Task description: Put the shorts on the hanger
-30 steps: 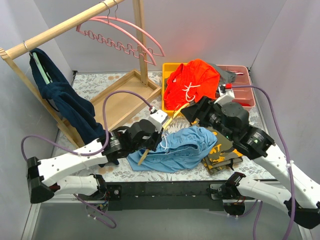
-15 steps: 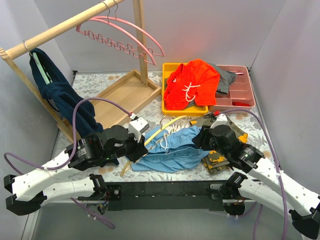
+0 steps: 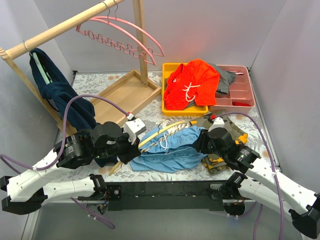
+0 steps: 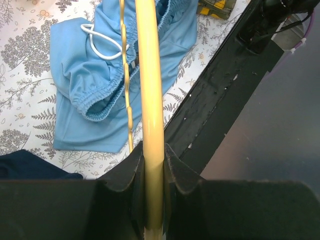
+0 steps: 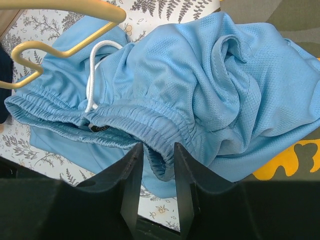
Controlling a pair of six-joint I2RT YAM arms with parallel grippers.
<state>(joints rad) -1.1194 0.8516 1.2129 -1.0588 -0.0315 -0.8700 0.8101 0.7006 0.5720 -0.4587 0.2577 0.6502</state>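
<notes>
The sky-blue shorts (image 3: 172,152) lie crumpled on the table in front of the arms, white drawstring showing. The pale-yellow hanger (image 3: 162,131) lies slanted across their left part. My left gripper (image 3: 131,149) is shut on the hanger's arched bar. In the left wrist view the hanger (image 4: 150,75) runs straight out from the gripper (image 4: 152,157) over the shorts (image 4: 80,75). My right gripper (image 3: 201,142) is at the shorts' right side. In the right wrist view it (image 5: 159,155) hovers part open above the elastic waistband (image 5: 165,132). The hanger's end (image 5: 75,6) shows top left.
The camouflage shorts (image 3: 222,156) lie under my right arm. Orange shorts (image 3: 192,82) drape a yellow bin beside a pink tray (image 3: 241,92). A wooden rack (image 3: 60,28) at back left carries pink hangers (image 3: 120,37) and a navy garment (image 3: 65,100).
My left arm has drawn back to the left and higher, swinging the hanger flatter across the shorts. My right arm has dropped from near the orange shorts to just above the blue waistband.
</notes>
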